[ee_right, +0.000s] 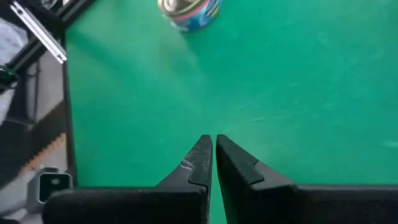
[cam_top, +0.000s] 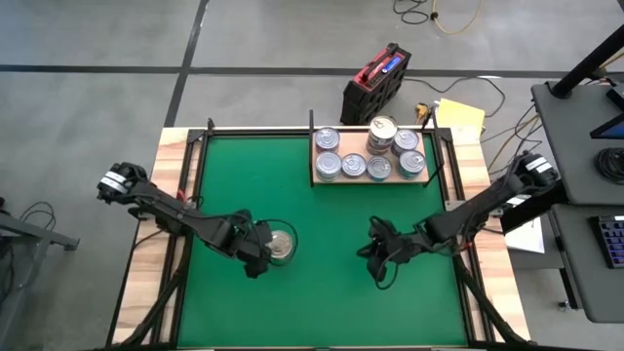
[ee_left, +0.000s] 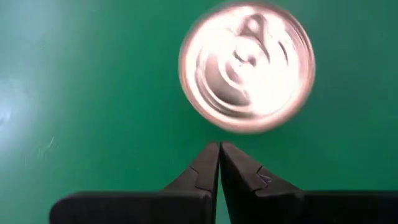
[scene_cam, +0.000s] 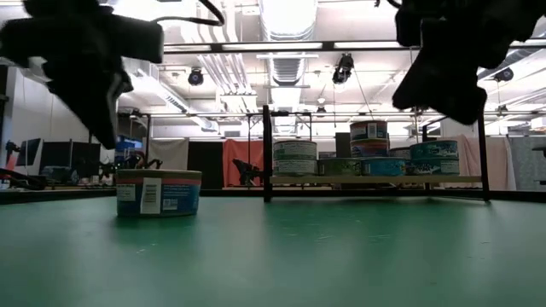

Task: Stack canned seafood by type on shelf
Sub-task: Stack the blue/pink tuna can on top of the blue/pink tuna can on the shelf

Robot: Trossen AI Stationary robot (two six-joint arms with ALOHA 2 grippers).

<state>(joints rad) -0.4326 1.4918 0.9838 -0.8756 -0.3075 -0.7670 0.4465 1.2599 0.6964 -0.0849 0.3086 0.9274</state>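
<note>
One tin of canned seafood (cam_top: 281, 244) stands alone on the green mat at the left, upright on its base, with a silvery lid (ee_left: 247, 68) and a blue side (scene_cam: 158, 194). My left gripper (cam_top: 260, 255) hovers shut just beside and above it, touching nothing. My right gripper (cam_top: 375, 256) hangs shut over the bare mat right of centre; in its wrist view the lone tin (ee_right: 189, 11) shows far off. The shelf (cam_top: 370, 181), a pale wooden board at the far edge, carries several tins, one of them (cam_top: 382, 130) stacked on another.
A black frame (scene_cam: 267, 153) runs round the mat, with uprights on either side of the shelf. Bare green mat (cam_top: 331, 302) lies between and in front of the two grippers. A red and black case (cam_top: 375, 83) sits on the floor beyond the table.
</note>
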